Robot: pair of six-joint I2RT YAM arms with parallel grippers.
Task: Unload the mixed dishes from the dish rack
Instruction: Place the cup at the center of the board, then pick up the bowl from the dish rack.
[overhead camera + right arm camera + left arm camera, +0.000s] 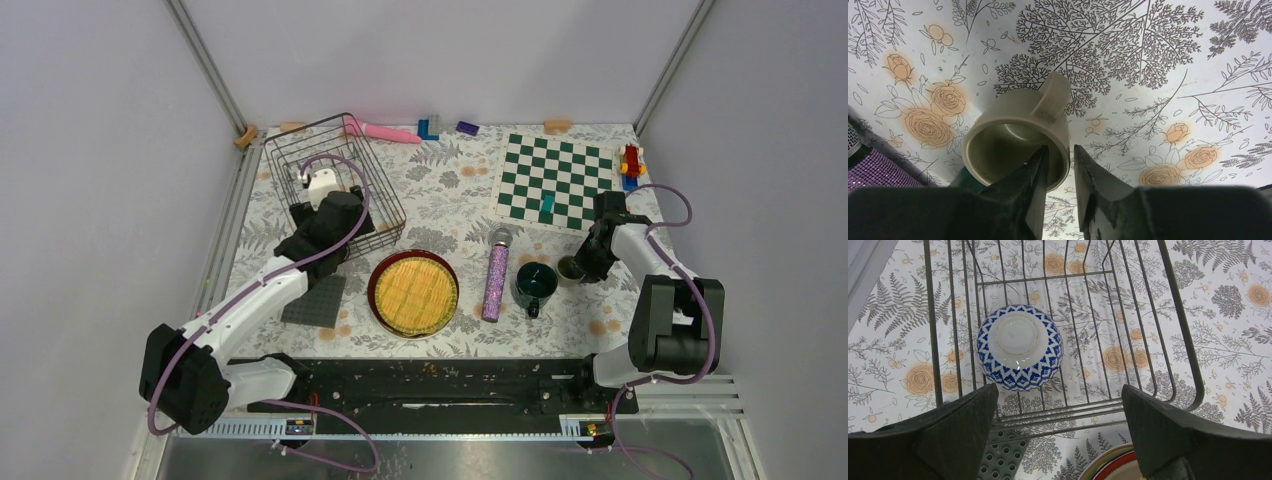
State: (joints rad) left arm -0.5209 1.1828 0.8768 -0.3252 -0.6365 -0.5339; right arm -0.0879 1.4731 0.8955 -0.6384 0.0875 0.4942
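Dish rack [300,150], far left of the desk [460,190]: holds an upturned blue-white patterned bowl [1019,347]. Your left jaws gape above it; right jaws, narrowly parted, straddle the small greyish cup [1013,120] at its rim (outside the rack). Hazard: a crooked withdrawal topples it.

The dish rack [300,150] is thin dark metal wire, smooth with a dull sheen. Inside the rack, the blue-white patterned bowl [1019,347] looks like glazed ceramic, glossy on its white foot. Under the rack, the desk [1238,300] has a matt printed floral cover. Just beside the rack, the grey mat [1003,460] is dull and studded with round knobs. Well apart from the rack, the small greyish cup [1015,135] is smooth and matt. The left pincer [1060,405] has matt black, finely grained fingers [958,425], seemingly plastic.
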